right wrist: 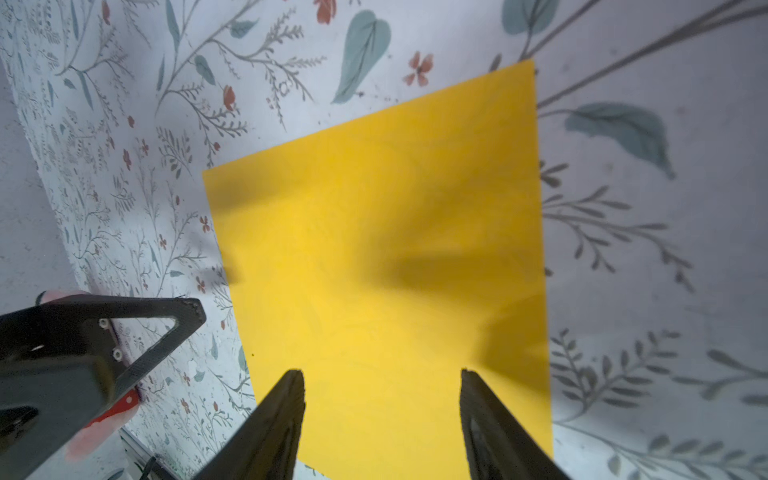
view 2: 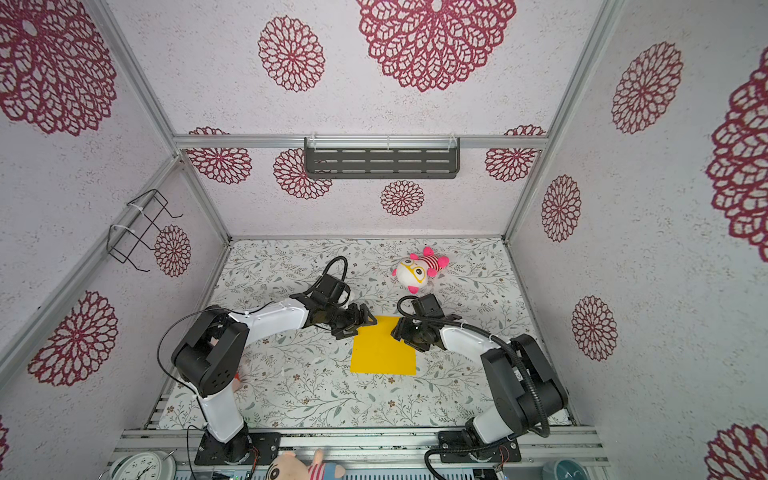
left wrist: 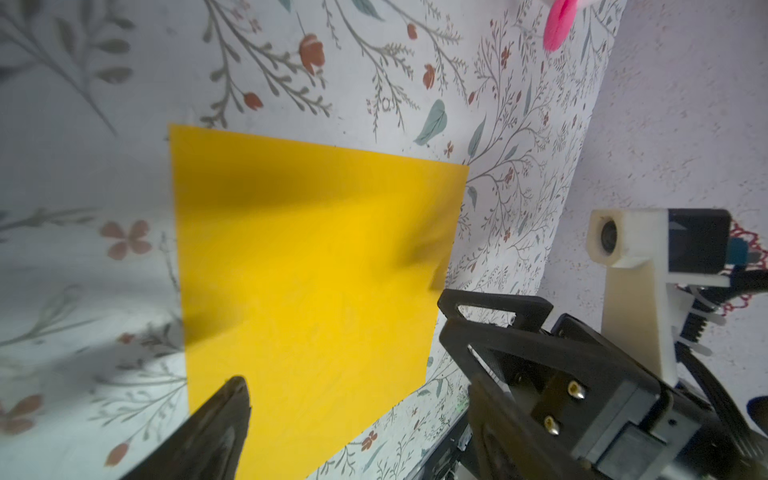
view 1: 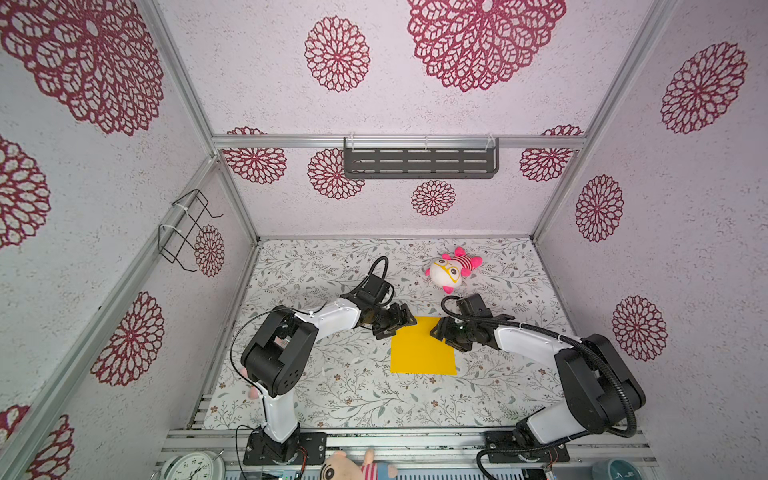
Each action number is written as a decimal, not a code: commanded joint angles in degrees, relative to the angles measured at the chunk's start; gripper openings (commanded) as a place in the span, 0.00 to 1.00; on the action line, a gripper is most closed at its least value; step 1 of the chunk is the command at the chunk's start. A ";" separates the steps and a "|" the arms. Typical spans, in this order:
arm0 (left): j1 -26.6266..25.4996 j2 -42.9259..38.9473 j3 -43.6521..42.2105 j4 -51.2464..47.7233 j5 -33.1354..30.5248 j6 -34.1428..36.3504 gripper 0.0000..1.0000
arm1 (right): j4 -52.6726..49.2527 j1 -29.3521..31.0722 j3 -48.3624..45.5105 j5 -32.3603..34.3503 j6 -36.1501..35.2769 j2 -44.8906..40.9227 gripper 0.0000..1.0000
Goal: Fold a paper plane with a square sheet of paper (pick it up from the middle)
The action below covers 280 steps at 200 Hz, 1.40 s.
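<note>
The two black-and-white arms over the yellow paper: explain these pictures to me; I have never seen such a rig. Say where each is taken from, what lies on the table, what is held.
These are two robot arms bolted at the near edge of a flowered table, each ending in a two-fingered gripper. Two pictures look down from overhead, side by side like eyes; the other two come from cameras on the wrists. A square sheet of paper lies flat and unfolded, a plush toy beyond it. The left gripper and right gripper stand open at the sheet's far corners. Nothing is held.
</note>
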 commanded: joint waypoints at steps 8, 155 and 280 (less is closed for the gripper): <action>-1.14 3.41 3.22 -2.23 2.41 1.89 0.85 | -2.03 -0.16 -0.17 0.00 -1.92 0.20 0.62; -1.35 8.60 2.97 -3.85 1.50 2.51 0.84 | 6.34 -0.40 -3.49 -6.96 -0.31 3.85 0.58; -0.44 1.83 2.90 -2.34 -0.92 3.64 0.85 | 5.10 -2.20 -6.14 -6.21 -0.53 -6.48 0.60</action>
